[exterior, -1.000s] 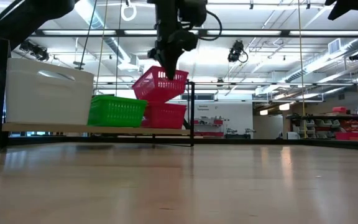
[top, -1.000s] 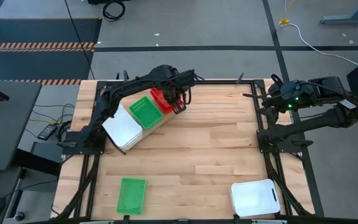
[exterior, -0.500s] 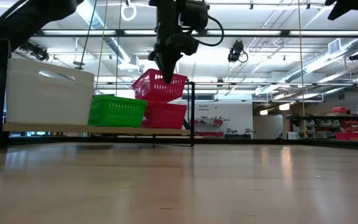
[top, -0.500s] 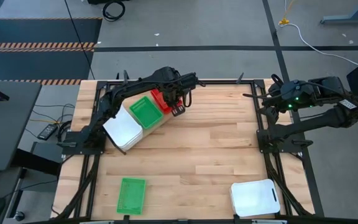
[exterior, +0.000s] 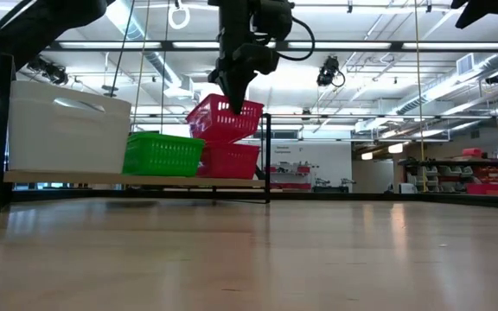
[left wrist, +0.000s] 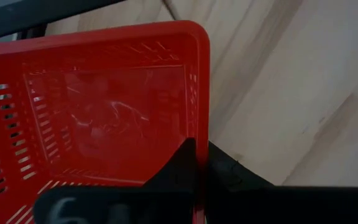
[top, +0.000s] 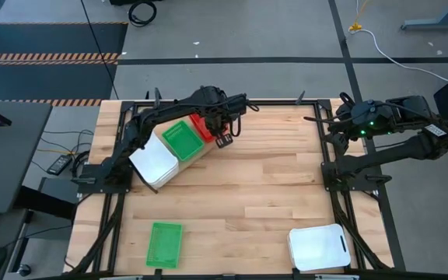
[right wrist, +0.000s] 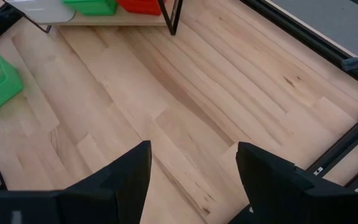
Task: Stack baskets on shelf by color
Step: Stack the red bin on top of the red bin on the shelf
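The shelf point(exterior: 137, 181) stands at the table's far left and bears a white basket point(exterior: 66, 126), a green basket point(exterior: 162, 154) and a red basket point(exterior: 228, 161). A second red basket point(exterior: 219, 123) hangs tilted just above the red one, with my left gripper point(exterior: 234, 102) shut on it. Whether the two red baskets touch, I cannot tell. In the high view the same stacks show as white point(top: 154, 159), green point(top: 182, 140) and red point(top: 200, 124). My right gripper point(right wrist: 191, 168) waits open, high at the table's far right. My left gripper pinches the red basket's rim at a short end wall point(left wrist: 201, 127), close to a corner, one finger point(left wrist: 178, 165) inside the basket and one point(left wrist: 229, 171) outside. The fingers come from above, pointing down. The basket hangs tilted, its held end higher.
A loose green basket point(top: 165, 243) lies near the table's front left edge and a loose white basket point(top: 318, 246) near the front right. The shelf's black wire frame end point(exterior: 267, 155) stands right beside the red baskets. Bare wood lies across the table's middle.
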